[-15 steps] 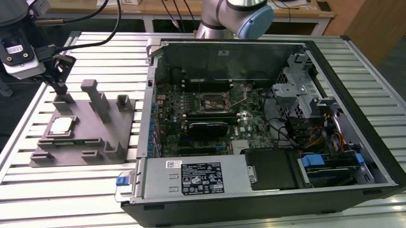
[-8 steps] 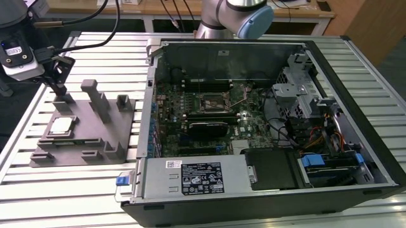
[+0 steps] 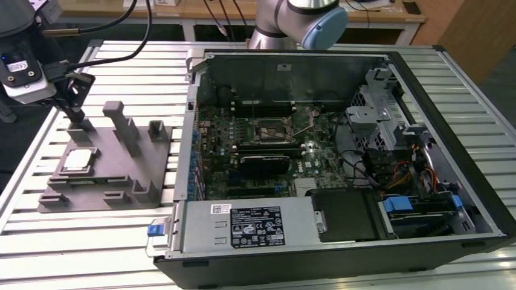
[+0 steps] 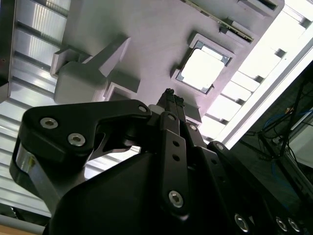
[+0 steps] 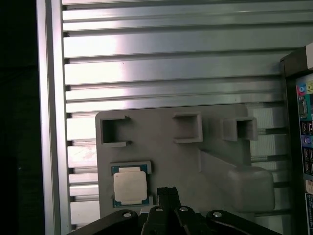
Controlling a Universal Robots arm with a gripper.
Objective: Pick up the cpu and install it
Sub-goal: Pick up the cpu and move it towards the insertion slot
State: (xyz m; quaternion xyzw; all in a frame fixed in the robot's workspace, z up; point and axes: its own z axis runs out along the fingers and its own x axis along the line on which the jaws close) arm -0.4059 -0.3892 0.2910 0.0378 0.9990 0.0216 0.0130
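The cpu (image 3: 78, 160) is a small square chip with a pale silver top. It lies flat in a recess of the grey fixture (image 3: 121, 181) at the exterior view's left. My gripper (image 3: 77, 116) hangs above the fixture, a little beyond the cpu and apart from it. Its black fingers are shut together with nothing between them. In the second wrist view the fingertips (image 4: 169, 94) point toward the fixture (image 4: 146, 29), with the cpu (image 4: 203, 68) off to one side. The first wrist view shows the cpu (image 5: 129, 187) beside the gripper (image 5: 167, 190).
An open computer case (image 3: 451, 90) lies at the exterior view's right, its motherboard socket (image 3: 270, 130) uncovered. A black finned module (image 3: 262, 164) sits below the socket. The fixture has upright posts (image 3: 121, 121). Everything rests on a slatted aluminium table (image 3: 81, 248).
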